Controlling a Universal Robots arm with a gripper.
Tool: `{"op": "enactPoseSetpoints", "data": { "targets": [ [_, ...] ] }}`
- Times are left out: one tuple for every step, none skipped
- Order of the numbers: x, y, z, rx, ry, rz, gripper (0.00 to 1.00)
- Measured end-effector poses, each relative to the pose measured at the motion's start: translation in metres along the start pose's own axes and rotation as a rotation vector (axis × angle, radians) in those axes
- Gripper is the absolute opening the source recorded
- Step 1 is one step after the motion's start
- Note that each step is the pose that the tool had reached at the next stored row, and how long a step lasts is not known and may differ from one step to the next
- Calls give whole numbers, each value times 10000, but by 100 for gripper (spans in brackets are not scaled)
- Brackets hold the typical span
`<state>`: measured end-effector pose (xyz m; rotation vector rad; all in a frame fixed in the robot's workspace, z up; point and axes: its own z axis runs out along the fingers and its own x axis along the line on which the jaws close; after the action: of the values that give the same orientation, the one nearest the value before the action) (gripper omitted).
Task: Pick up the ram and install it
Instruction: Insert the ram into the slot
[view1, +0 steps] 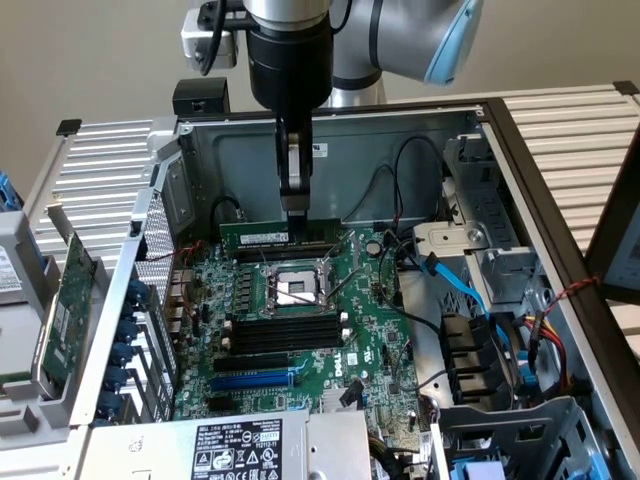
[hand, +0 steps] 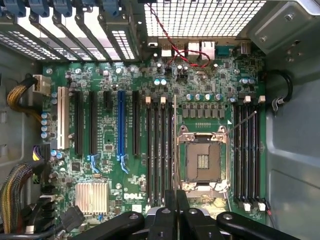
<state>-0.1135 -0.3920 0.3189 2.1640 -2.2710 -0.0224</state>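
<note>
The gripper (view1: 293, 207) hangs straight down into the open computer case (view1: 400, 135), its 2 fingers pressed together, and it appears clenched on the ram (view1: 254, 234). The stick stands on edge along the far side of the CPU socket (view1: 290, 290), reaching from the fingertips toward the exterior view's left. Its other end sticks out past the fingers, to their right. The exact meeting of pads and top edge is hard to make out in that view. In the wrist view the gripper (hand: 175, 212) is cut off by the frame, and the ram (hand: 174, 145) shows as 1 thin line seen edge-on, running from between the fingertips alongside the CPU socket (hand: 202, 162) and just beside the black memory slots (hand: 159, 150). Whether the stick is seated in a slot or merely poised over one cannot be told. A green expansion card (view1: 62, 305) leans outside the case at the exterior view's left, partly cut off. The motherboard (view1: 370, 330) is overlapped on the exterior view's right by cables.
</note>
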Motion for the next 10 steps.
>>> {"op": "enactPoseSetpoints", "data": {
  "targets": [
    [1, 0, 4, 2, -5, 0, 12],
    [2, -1, 6, 0, -2, -1, 12],
    [4, -1, 10, -1, -2, -1, 12],
    [7, -1, 14, -1, -2, -1, 12],
    [10, -1, 17, -2, -1, -1, 12],
    [12, -1, 21, -2, -1, -1, 12],
    [13, -1, 26, -1, -3, -1, 12],
    [14, -1, 30, -1, -3, 1, 12],
    [14, -2, 34, -1, -2, -1, 12],
    [15, -2, 41, -1, -3, -1, 12]
  ]
}}
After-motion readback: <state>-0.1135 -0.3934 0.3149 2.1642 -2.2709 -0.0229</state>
